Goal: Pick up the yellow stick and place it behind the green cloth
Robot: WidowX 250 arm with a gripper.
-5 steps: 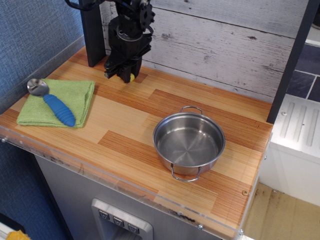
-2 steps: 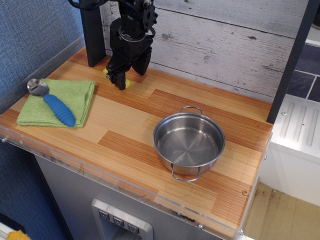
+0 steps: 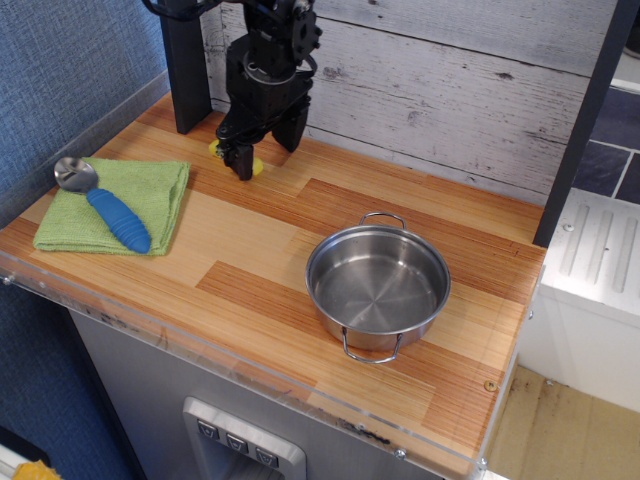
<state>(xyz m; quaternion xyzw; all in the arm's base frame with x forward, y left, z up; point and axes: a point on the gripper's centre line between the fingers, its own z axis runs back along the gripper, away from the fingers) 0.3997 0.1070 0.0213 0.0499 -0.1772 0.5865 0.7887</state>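
Item: gripper (image 3: pixel 247 160), black, at the rear left of the bench (image 3: pixel 260 260), close to the back edge. We record its jaws as spread apart, tips low over the wood, with nothing gripped between them.

Item: yellow stick (image 3: pixel 250 166), lying on the bench under and between the jaws, near the back left corner. We see only small yellow patches either side of the near jaw; whether the tips touch it, we cannot tell.

Item: green cloth (image 3: pixel 150 190), folded, at the left edge of the bench, towards the front of the stick's spot. The stick lies just beyond the cloth's rear right corner, apart from it.

Item: blue scoop (image 3: pixel 112 212), ribbed handle, steel bowl, resting on the cloth.

Item: steel pot (image 3: pixel 378 285), empty, right of centre towards the front edge, well apart from the rest.

Step in hand: we judge this the release, with the stick set down behind the cloth. The next move, in our view, calls for a straight lift clear of the stick without nudging it.

Hidden or unclear: most of the stick's length and its ridges, masked by the gripper; the arm above, cut off by the top edge; the exact lie of the stick on the wood.
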